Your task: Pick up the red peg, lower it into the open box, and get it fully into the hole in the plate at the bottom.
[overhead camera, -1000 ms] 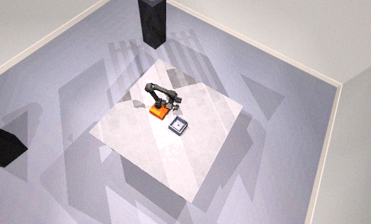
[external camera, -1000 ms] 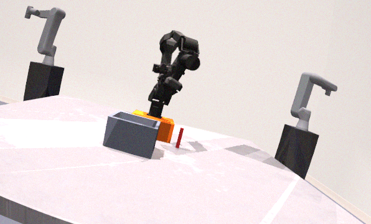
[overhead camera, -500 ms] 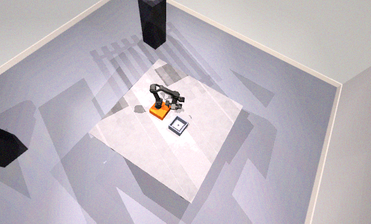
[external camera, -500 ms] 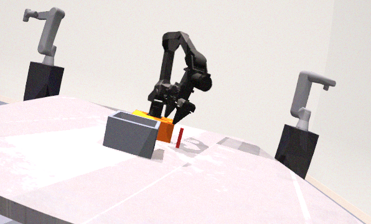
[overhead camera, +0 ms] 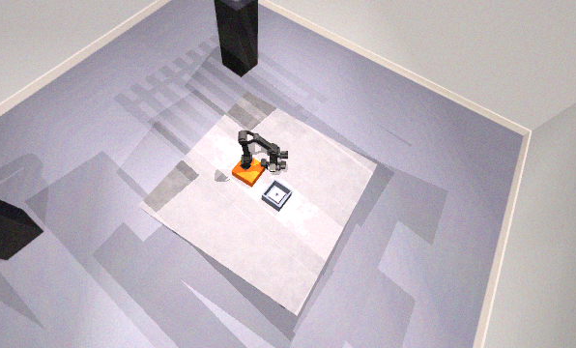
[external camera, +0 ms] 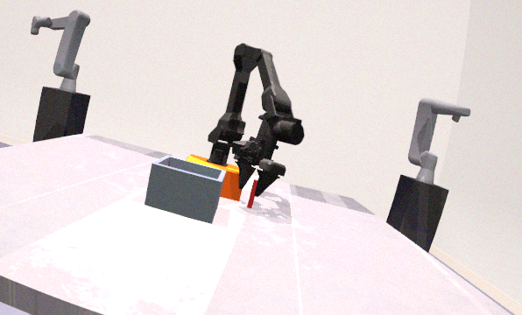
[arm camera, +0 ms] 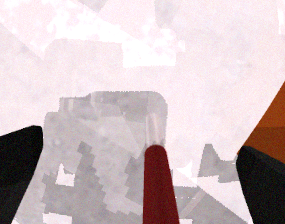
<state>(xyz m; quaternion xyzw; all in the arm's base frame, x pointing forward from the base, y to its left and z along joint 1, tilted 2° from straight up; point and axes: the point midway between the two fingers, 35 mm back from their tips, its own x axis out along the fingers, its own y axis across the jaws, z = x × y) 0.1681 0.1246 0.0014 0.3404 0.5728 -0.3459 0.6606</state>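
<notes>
The red peg (external camera: 252, 194) (arm camera: 159, 187) stands nearly upright on the table, right of the box in the exterior view. In the top view it cannot be made out. My gripper (overhead camera: 274, 166) (external camera: 250, 192) (arm camera: 143, 147) is open and low over the table, fingers pointing down. The peg stands in the wide gap between the fingers, a little nearer the right finger in the wrist view, with space on both sides. The open grey box (overhead camera: 269, 201) (external camera: 182, 192) stands apart from the gripper. A pale plate (overhead camera: 273, 193) with a small dark hole shows at its bottom.
The orange base block (overhead camera: 249, 175) (external camera: 232, 185) (arm camera: 273, 117) stands under the arm, close beside the gripper and the box. The table (overhead camera: 230, 232) (external camera: 331, 245) carries patchy shadows. Two grey arms on dark pedestals (external camera: 59, 115) (external camera: 418, 210) stand beyond the table.
</notes>
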